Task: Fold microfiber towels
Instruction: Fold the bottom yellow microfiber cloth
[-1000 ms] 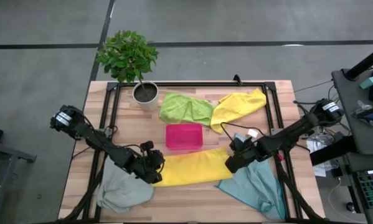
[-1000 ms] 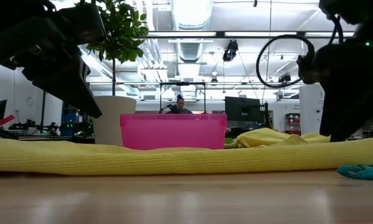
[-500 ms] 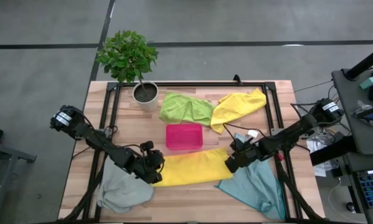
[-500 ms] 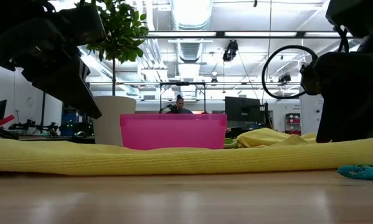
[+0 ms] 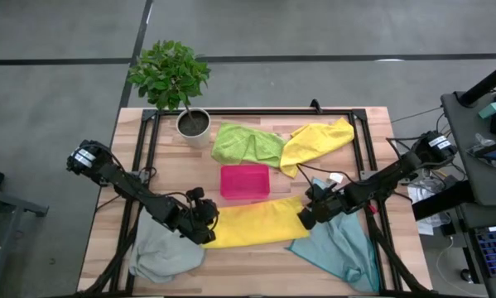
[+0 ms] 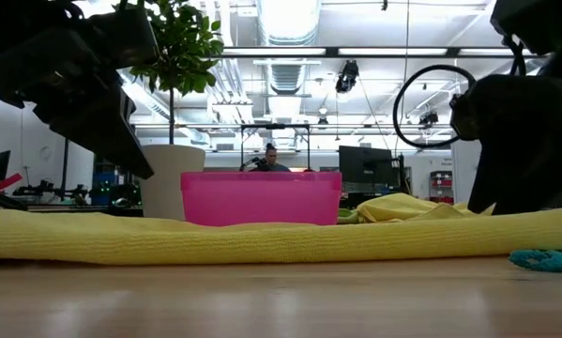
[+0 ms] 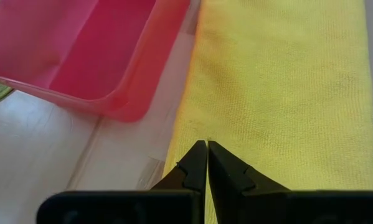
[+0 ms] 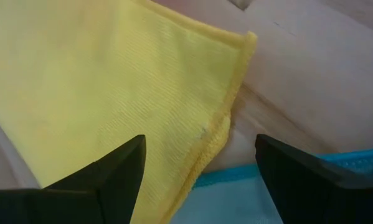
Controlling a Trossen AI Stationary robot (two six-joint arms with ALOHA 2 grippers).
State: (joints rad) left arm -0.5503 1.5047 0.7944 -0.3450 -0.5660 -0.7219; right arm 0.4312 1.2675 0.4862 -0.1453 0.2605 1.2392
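Left hand [image 7: 207, 144] pressed together above folded yellow towel [image 5: 252, 222] near counter [image 5: 256, 265] front edge; right hand [image 8: 198, 163] spread over towel's other end.

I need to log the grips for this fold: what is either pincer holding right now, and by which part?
The left pincer is shut above the left end of the folded yellow towel; it pinches no cloth. The right pincer is open over its right end, holding nothing.

I look straight down on the whole table [image 5: 256, 257] from overhead; the low camera faces twelve o'clock at tabletop height. Both wrist cameras sit close over the yellow towel [image 7: 286, 93], which every view shares.
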